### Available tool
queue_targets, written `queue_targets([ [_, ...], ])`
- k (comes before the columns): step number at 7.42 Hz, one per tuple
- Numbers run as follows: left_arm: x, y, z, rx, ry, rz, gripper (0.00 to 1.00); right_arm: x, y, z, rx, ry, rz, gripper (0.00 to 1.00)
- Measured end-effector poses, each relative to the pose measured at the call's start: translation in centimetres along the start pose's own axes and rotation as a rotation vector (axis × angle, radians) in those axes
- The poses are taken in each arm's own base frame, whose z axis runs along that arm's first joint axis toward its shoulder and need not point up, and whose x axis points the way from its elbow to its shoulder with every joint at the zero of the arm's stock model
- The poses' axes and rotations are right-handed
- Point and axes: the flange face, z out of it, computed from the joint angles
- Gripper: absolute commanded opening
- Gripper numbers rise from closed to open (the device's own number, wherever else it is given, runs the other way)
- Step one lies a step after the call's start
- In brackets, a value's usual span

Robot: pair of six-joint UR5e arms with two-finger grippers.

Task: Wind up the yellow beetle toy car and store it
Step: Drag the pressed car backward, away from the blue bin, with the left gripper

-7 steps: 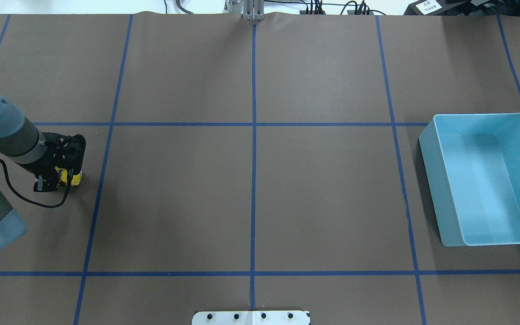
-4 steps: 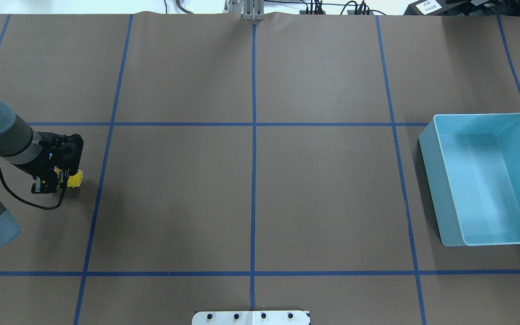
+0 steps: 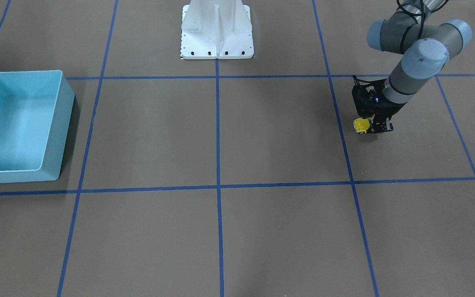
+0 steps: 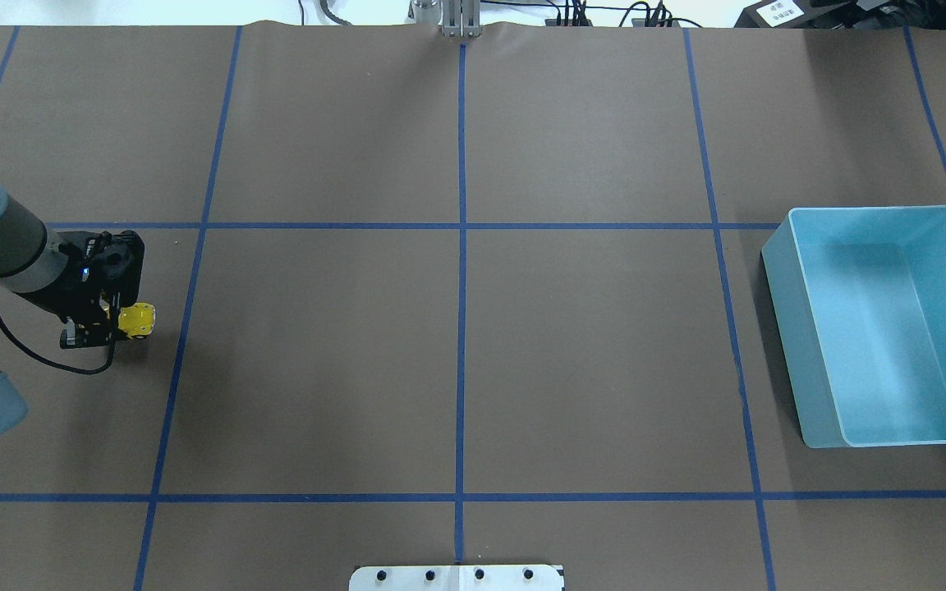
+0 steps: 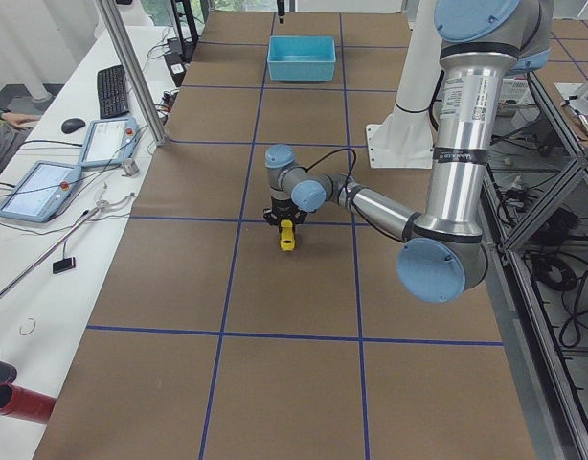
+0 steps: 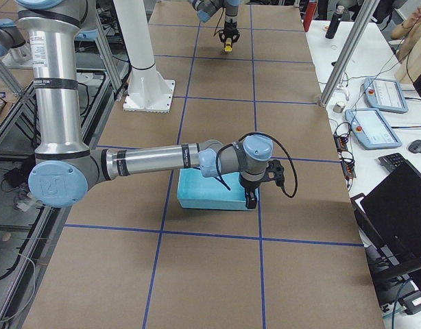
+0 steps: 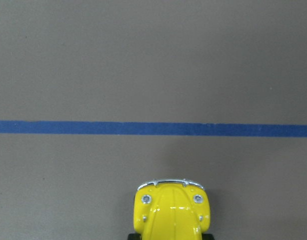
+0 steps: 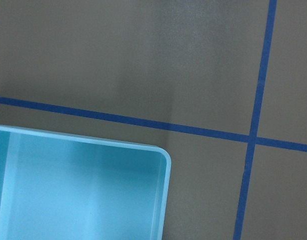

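Observation:
The yellow beetle toy car [image 4: 138,320] stands on the brown table at the far left, nose towards the light-blue bin [image 4: 797,328]. It also shows in the front view [image 3: 360,124], the left side view [image 5: 287,236] and the left wrist view [image 7: 171,212]. My left gripper [image 4: 107,328] leans over the car's rear and is shut without holding it; the fingers are partly hidden by the wrist. My right gripper [image 6: 250,199] shows in both side views, at the bin's [image 6: 210,200] near corner. I cannot tell whether it is open or shut.
Blue tape lines grid the table; one [image 7: 153,128] crosses just ahead of the car. The robot's white base [image 3: 217,33] is at mid-table on the robot's side. The bin's corner shows in the right wrist view [image 8: 93,190].
My left wrist and forearm have swung leftward while the fingertips and car stay about in place. More of the car now shows beside the gripper.

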Motion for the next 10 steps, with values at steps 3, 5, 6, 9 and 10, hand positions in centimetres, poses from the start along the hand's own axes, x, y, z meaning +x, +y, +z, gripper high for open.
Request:
queue_targets([
  [3, -0.8, 0.4, 1.4, 0.076, -0.008, -0.040, 0.00, 2.3, 1.5, 1.3, -0.029, 0.014, 0.042, 1.00],
  [5, -0.9, 0.2, 1.6, 0.100, 0.002, -0.042, 0.00, 5.0, 2.6, 1.7, -0.039, 0.025, 0.095, 1.00],
  [6, -0.8, 0.2, 1.6, 0.106, 0.007, -0.042, 0.00, 6.2, 2.9, 1.8, -0.041, 0.028, 0.118, 1.00],
  [9, -0.9, 0.4, 1.4, 0.113, 0.017, -0.046, 0.00, 7.5, 3.3, 1.4, -0.034, 0.040, 0.145, 1.00],
  [10, -0.9, 0.4, 1.4, 0.114, 0.020, -0.047, 0.00, 7.6, 3.3, 1.3, -0.031, 0.048, 0.152, 1.00],
])
